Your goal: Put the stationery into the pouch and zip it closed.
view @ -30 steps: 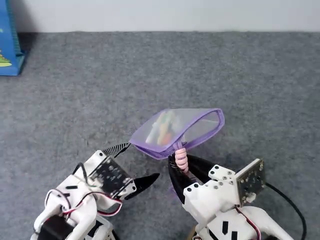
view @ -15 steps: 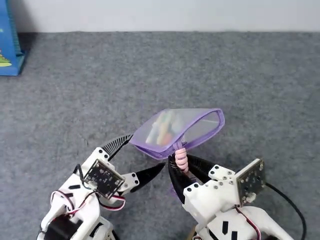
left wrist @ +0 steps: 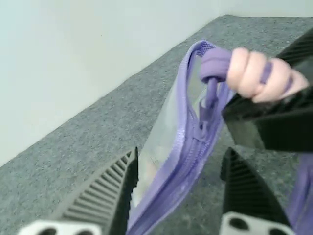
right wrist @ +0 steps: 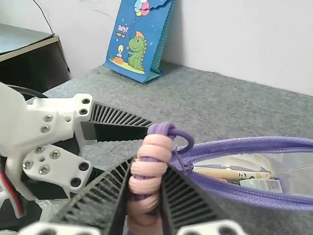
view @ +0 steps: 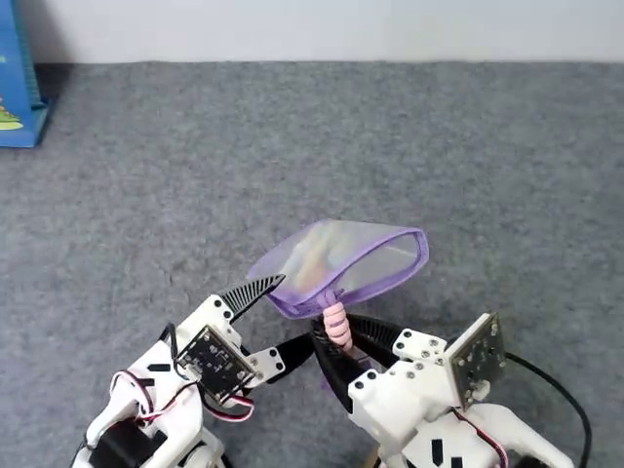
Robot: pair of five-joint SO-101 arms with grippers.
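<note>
Pouch (view: 341, 258): clear, purple-edged, at the front middle of the table (view: 195, 166), just ahead of both arms. Stationery (right wrist: 234, 172) lies inside, seen through the clear side: pale sticks and a small labelled block. How far the zip is drawn, I cannot tell.

Right pincer (view: 339, 336): pressed together on the pink coiled zipper pull (right wrist: 149, 169), which is looped to the purple slider.

Left pincer (left wrist: 182, 156): spread, one finger on either side of the pouch's zipper edge, not touching it.

Table surface: grey felt-like cover. Blue gift bag (right wrist: 142, 39) with a dinosaur print stands at the far left against a white wall (view: 322, 29).
</note>
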